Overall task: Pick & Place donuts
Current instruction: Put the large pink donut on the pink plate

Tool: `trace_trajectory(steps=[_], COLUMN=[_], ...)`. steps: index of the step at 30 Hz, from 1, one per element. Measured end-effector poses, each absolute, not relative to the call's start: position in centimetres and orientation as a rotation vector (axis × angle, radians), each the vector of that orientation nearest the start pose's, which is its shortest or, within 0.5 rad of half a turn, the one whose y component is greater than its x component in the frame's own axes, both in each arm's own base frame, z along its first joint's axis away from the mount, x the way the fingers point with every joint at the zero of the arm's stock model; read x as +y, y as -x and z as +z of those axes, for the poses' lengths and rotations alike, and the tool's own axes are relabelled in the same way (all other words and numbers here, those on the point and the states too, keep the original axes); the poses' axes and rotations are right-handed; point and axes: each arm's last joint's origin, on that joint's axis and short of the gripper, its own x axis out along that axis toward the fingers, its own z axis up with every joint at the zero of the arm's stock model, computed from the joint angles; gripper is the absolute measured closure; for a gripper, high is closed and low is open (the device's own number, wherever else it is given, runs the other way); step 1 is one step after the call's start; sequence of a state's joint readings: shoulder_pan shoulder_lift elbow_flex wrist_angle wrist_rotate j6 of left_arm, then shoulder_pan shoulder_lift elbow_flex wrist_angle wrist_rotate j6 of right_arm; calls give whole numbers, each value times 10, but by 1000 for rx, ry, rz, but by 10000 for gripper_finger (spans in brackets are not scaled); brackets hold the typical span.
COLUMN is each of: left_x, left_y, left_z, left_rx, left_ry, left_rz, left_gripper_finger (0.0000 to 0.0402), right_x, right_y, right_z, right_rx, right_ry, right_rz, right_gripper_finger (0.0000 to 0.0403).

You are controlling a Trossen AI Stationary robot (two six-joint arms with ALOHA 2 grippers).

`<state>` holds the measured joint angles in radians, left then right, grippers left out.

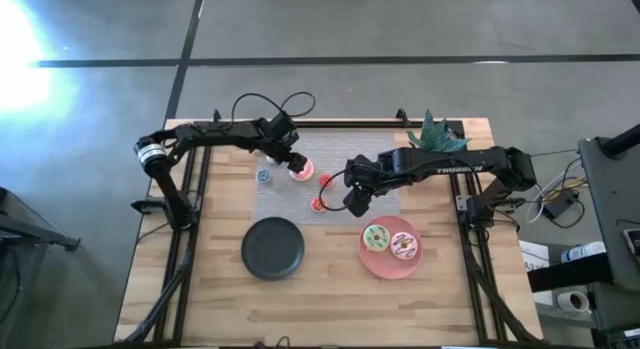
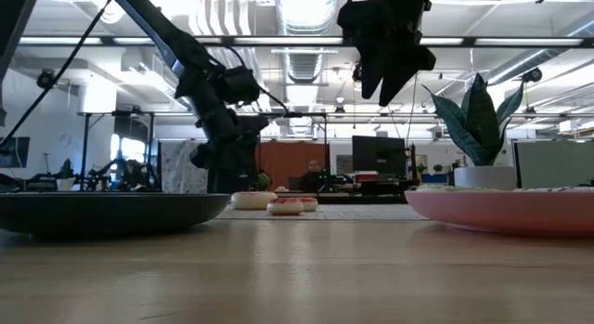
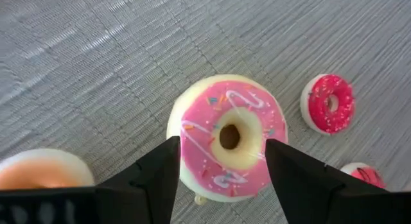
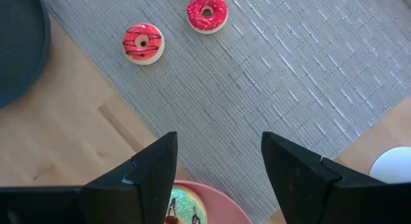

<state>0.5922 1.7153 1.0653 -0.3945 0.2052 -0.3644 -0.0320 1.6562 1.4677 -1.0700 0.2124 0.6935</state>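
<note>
A pink-iced donut [image 3: 225,137] lies flat on the grey mat [image 1: 335,154]. My left gripper [image 3: 221,169] is open and low over it, one finger on either side; it also shows in the high view [image 1: 295,165]. My right gripper [image 1: 355,201] is open and raised above the mat's near edge, high in the low view [image 2: 385,78]. Two small red donuts [image 4: 143,43] [image 4: 207,12] lie on the mat below it. A tiny blue donut [image 1: 263,175] and an orange one [image 3: 42,169] lie near the left gripper. A green sprinkled donut [image 1: 376,237] and a dark-striped white one [image 1: 404,246] rest on the pink plate [image 1: 392,269]. My left gripper comes down on the pink donut from above, its fingers [image 3: 160,172] beside the donut's two opposite outer rims [image 3: 186,153]. Whether they touch the rims, I cannot tell. The donut lies flat on the mat.
The black plate [image 1: 272,248] sits on the wood at the near left of the mat. A potted plant [image 1: 435,137] stands at the table's far right corner. Bare wood lies along the near edge.
</note>
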Motion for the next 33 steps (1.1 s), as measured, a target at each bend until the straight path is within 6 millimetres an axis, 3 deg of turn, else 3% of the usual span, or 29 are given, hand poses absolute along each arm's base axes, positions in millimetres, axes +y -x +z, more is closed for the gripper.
trace_trajectory(steps=[6,10,16,20,22,28,33], left_x=[187,186,186,187,185,176,173], left_y=[-288,-288,-288,-288,-288,-289,-288], left_z=[161,161,173,173,172,176,182], left_rx=[954,954,900,906,912,936,931], left_ry=[766,778,744,731,726,686,681], left_rz=[523,527,585,599,595,582,576], left_gripper_finger=[200,214,297,374,393,398,353], right_x=[-24,-31,-42,-46,-46,-40,-35], right_y=[-323,-323,-323,-326,-327,-328,-328], right_z=[288,288,289,290,290,290,290], right_rx=[1132,1140,1141,1104,1094,1074,1069], right_ry=[-444,-416,-337,-321,-340,-408,-419], right_rz=[-615,-606,-573,-576,-588,-622,-620], right_gripper_finger=[183,183,183,184,183,183,184])
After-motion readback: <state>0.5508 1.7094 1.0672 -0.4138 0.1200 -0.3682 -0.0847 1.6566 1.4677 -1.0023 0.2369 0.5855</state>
